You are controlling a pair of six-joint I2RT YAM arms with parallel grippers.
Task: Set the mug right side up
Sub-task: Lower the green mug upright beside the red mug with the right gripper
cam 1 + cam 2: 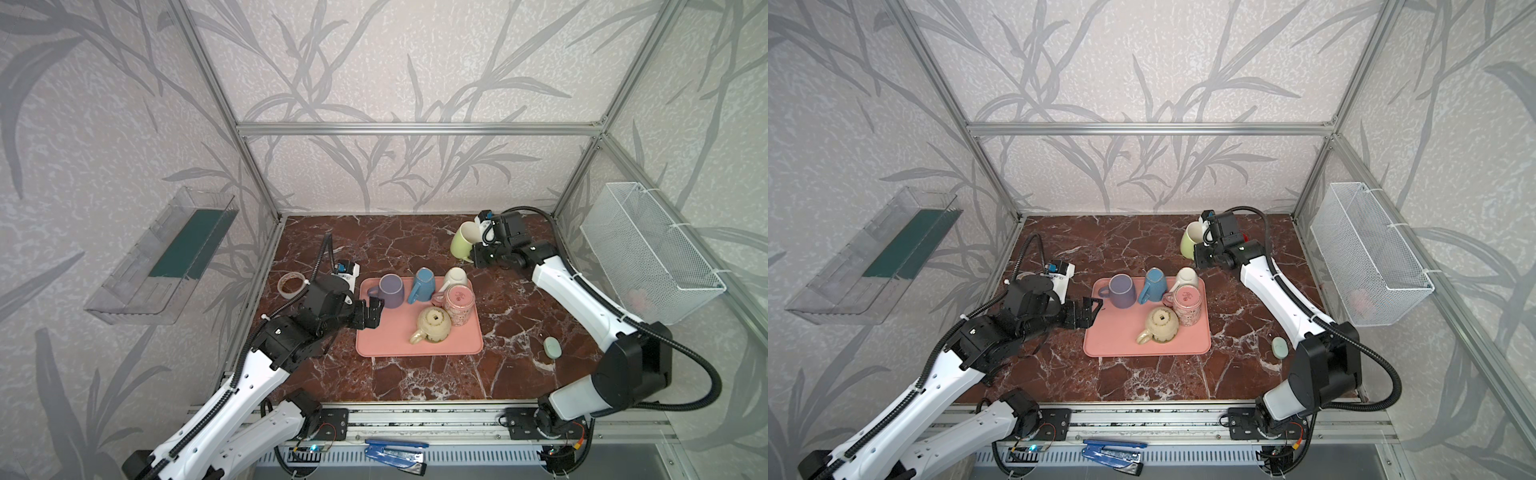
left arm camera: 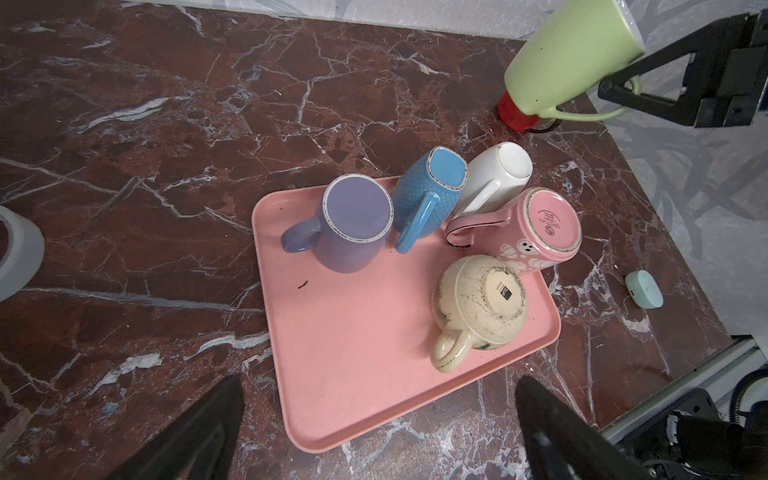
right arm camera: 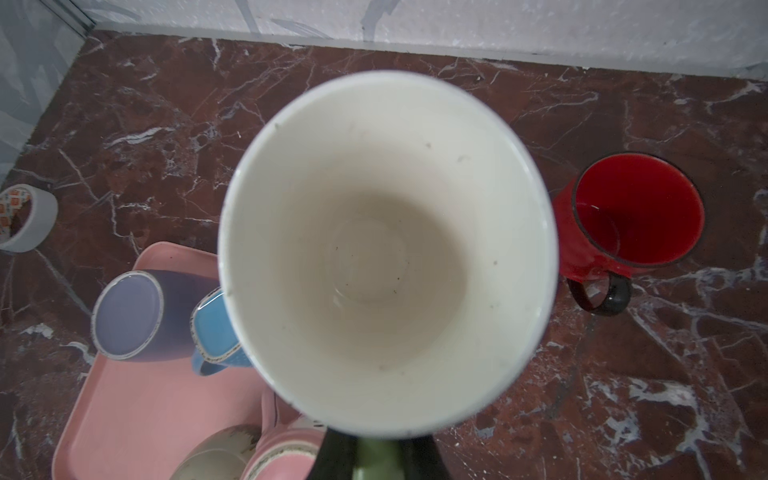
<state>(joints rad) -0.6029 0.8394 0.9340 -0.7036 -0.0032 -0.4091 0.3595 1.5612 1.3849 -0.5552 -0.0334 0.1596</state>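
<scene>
My right gripper [image 1: 478,252] is shut on the handle of a light green mug [image 1: 462,241] with a white inside. It holds the mug tilted in the air over the back right of the table. In the right wrist view the green mug [image 3: 386,249] shows its open mouth, and the gripper [image 3: 380,455] pinches the green handle. My left gripper [image 1: 370,318] hangs open with nothing in it over the left edge of the pink tray [image 1: 415,349]. Purple [image 1: 392,291], blue [image 1: 424,284], white [image 1: 455,276], pink [image 1: 459,303] and cream [image 1: 434,324] mugs stand upside down on the tray.
A red mug [image 3: 636,212] stands upright on the table beside the held mug. A tape roll [image 1: 291,284] lies left of the tray and a small mint case [image 1: 552,347] to its right. A wire basket [image 1: 648,253] hangs on the right wall, a clear shelf [image 1: 162,257] on the left.
</scene>
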